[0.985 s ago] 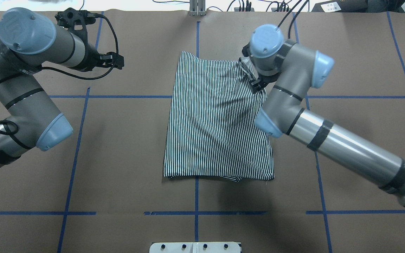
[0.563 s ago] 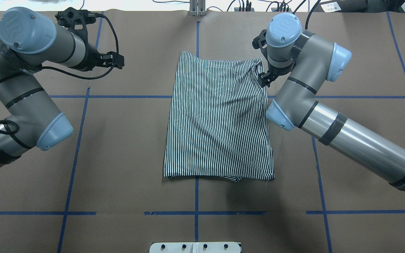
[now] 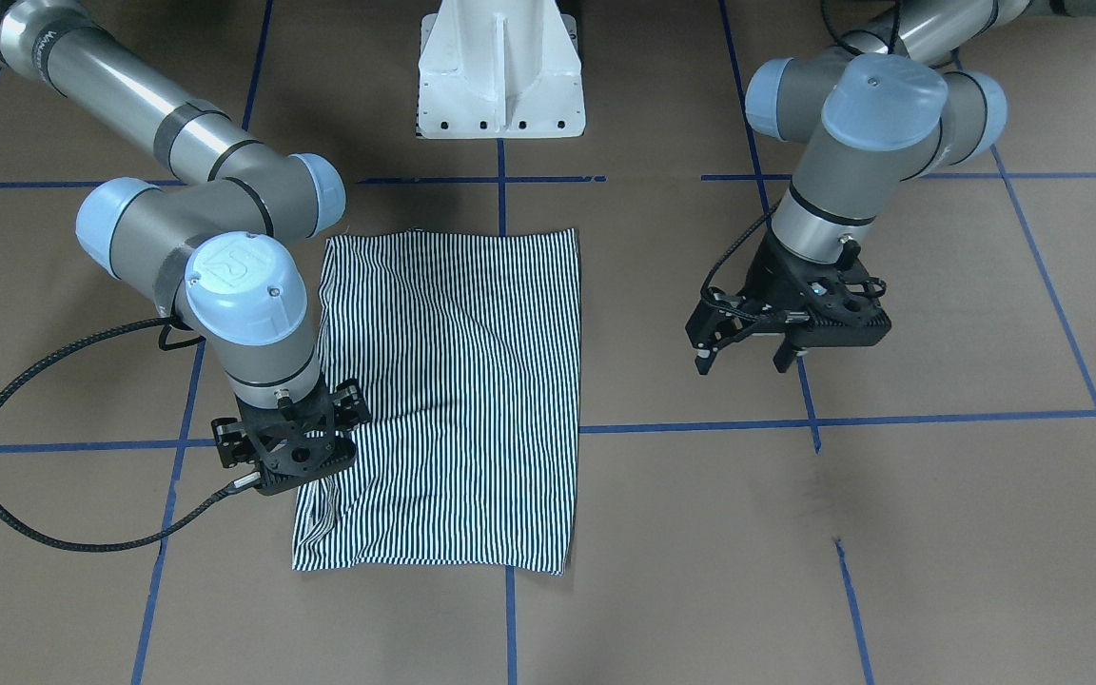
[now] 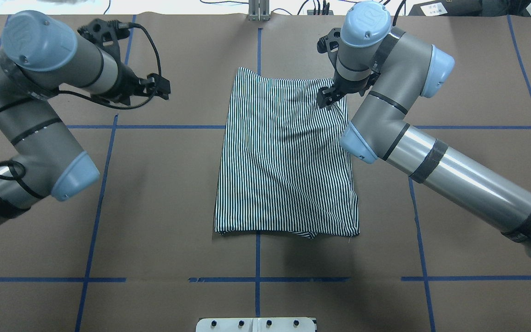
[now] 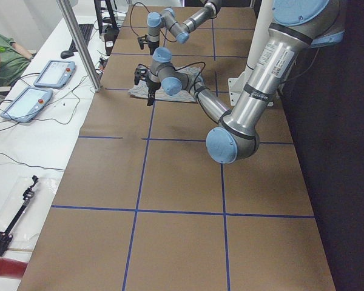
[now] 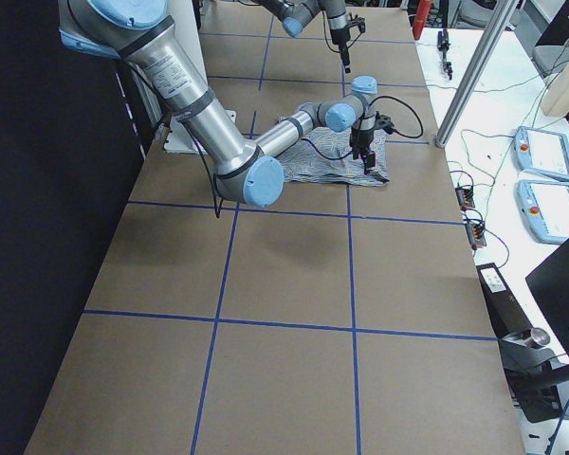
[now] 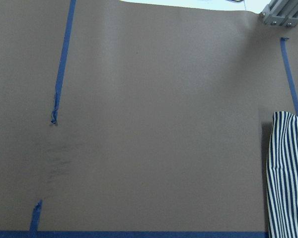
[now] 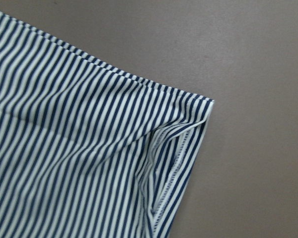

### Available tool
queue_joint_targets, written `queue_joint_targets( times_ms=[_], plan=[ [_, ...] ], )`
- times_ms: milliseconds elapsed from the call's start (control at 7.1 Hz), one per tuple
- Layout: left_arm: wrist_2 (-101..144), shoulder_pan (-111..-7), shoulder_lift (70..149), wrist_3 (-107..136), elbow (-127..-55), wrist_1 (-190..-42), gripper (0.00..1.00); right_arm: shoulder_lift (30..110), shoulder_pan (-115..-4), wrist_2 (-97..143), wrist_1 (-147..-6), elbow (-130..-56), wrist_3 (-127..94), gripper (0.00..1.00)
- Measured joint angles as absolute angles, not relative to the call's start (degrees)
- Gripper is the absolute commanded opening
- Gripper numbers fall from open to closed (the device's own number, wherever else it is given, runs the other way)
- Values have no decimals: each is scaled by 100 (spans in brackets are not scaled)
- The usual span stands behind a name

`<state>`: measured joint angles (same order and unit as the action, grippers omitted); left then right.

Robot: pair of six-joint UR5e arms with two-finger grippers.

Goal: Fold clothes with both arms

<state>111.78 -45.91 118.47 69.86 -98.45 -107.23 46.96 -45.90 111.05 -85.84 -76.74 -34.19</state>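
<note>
Two arms: a left and a right, one at each side of the overhead view, both reaching in over the brown bench (image 4: 155,221).
Shirt: the striped polo shirt (image 4: 284,157) lies flat at the centre of the overhead view. It is folded into a tall rectangle and lies across a vertical blue tape line (image 4: 257,258).
Left tool: the left tool (image 3: 741,362) hangs right of centre in the front-facing view, over bare bench and well apart from the shirt. Its fingers are spread wide with nothing between them.
Right tool: the right tool (image 4: 327,99) points down over the shirt's upper right corner in the overhead view. Its fingers are apart, but I cannot tell whether it touches the cloth.
Right wrist view: the shirt's corner fills the left and lower part of the frame, with a stitched hem curling in a small fold.
Left wrist view: mostly bare bench, with a strip of shirt at the lower right edge.
Pedestal: a white pedestal (image 3: 500,76) stands at top centre of the front-facing view.
</note>
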Motion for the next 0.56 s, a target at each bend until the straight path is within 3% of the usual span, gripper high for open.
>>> queue_joint_targets(
  times_ms=[563],
  plan=[
    [10624, -2604, 11980, 10089, -10036, -10648, 97, 5421, -4621, 11987, -8555, -8854, -4731, 100]
  ],
)
